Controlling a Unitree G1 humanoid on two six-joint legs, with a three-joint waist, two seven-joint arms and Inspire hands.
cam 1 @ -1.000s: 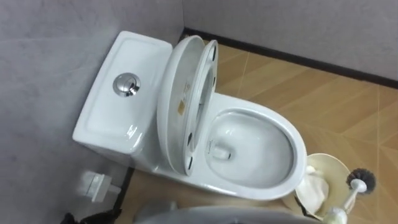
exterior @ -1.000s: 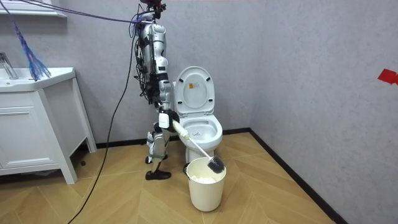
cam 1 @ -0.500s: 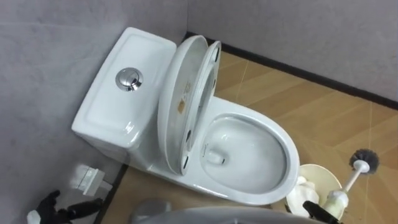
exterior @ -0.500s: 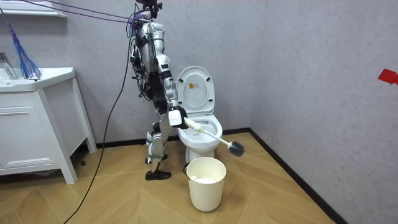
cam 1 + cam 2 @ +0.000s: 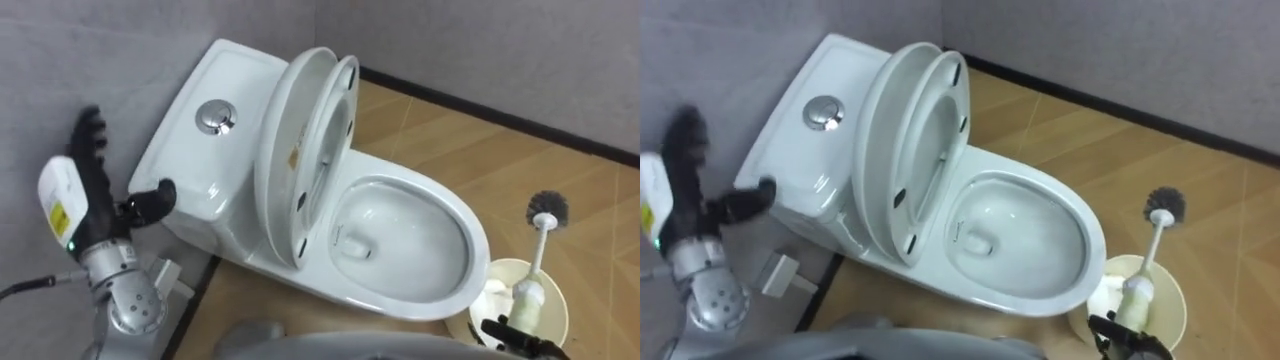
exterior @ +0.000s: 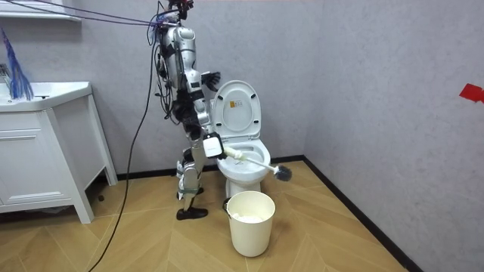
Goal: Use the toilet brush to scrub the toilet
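The white toilet (image 5: 400,240) stands against the grey wall with its lid and seat (image 5: 300,150) raised and its bowl empty. I stand at its side. My right hand (image 5: 508,334) at the lower right is shut on the white handle of the toilet brush (image 5: 538,250). The dark bristle head (image 5: 547,207) points up and away, right of the bowl and above the bucket; in the room view the brush (image 6: 257,162) sticks out level past the toilet's front. My left hand (image 5: 95,190) is raised beside the tank (image 5: 215,120), fingers straight, touching nothing.
A cream bucket (image 5: 555,300) with something white inside stands on the wooden floor right of the bowl, also seen as the bucket (image 6: 250,223). A small white box (image 5: 780,272) lies by the wall. A white sink cabinet (image 6: 45,151) stands at the room view's left.
The brush has been lifted out of the bucket and swung up beside the bowl. My left hand has risen into view next to the tank. The head camera has shifted a little.
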